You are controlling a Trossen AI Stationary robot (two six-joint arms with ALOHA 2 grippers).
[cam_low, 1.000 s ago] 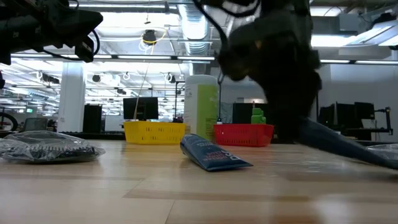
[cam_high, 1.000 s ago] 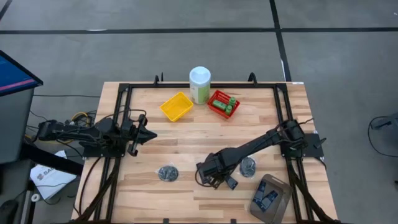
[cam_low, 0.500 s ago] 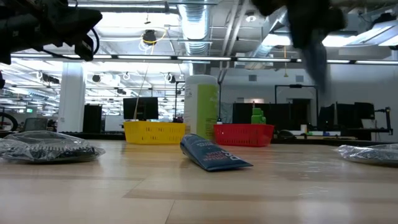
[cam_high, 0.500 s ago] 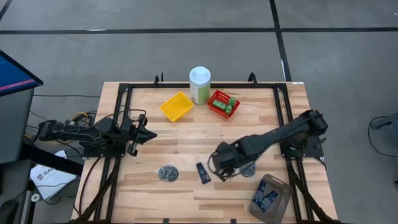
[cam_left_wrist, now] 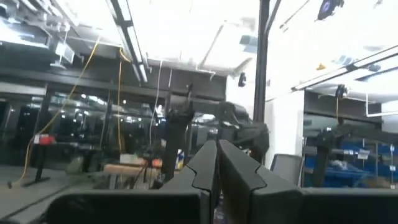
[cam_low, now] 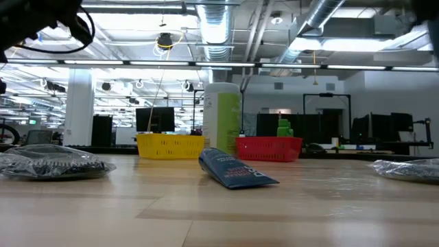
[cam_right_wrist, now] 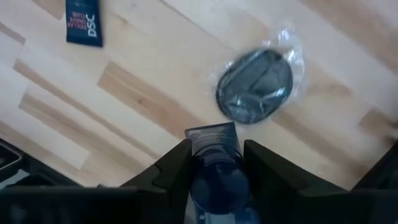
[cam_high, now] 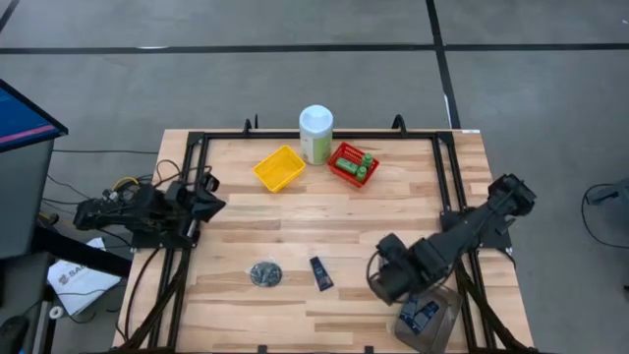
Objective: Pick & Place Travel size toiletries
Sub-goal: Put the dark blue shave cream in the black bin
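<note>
My right gripper (cam_high: 386, 283) hovers over the table's near right part, next to the grey container (cam_high: 450, 303), and is shut on a dark navy tube (cam_right_wrist: 214, 155). Another navy tube (cam_high: 320, 272) (cam_low: 236, 171) (cam_right_wrist: 84, 22) lies flat near the table's near middle. One clear-wrapped dark bundle (cam_high: 263, 274) (cam_low: 48, 163) lies to its left. A second bundle (cam_right_wrist: 255, 85) (cam_low: 408, 168) lies below my right gripper. Green bottles (cam_high: 365, 165) stand in the red basket (cam_high: 344, 157). My left gripper (cam_high: 206, 204) (cam_left_wrist: 217, 152) is shut and held high at the left edge. My right gripper pinches the navy tube between its two fingers (cam_right_wrist: 177, 163), coming from above and pointing down. The tube lies along the fingers, and its flat crimped end (cam_right_wrist: 211, 132) sticks out past the fingertips. The tube is lifted clear of the table, above the bundle.
A yellow basket (cam_high: 278, 168) and a tall pale green canister with white lid (cam_high: 315, 133) stand at the far side beside the red basket. More navy tubes (cam_high: 423, 315) lie in the grey container. Bare wood lies across the table's middle (cam_high: 324, 221).
My right gripper has risen from the table's near middle and moved right toward the grey container, carrying the navy tube; in the low view it has left the picture. The other tube, uncovered by this, has stayed in place. My left arm has drawn back toward the left edge.
</note>
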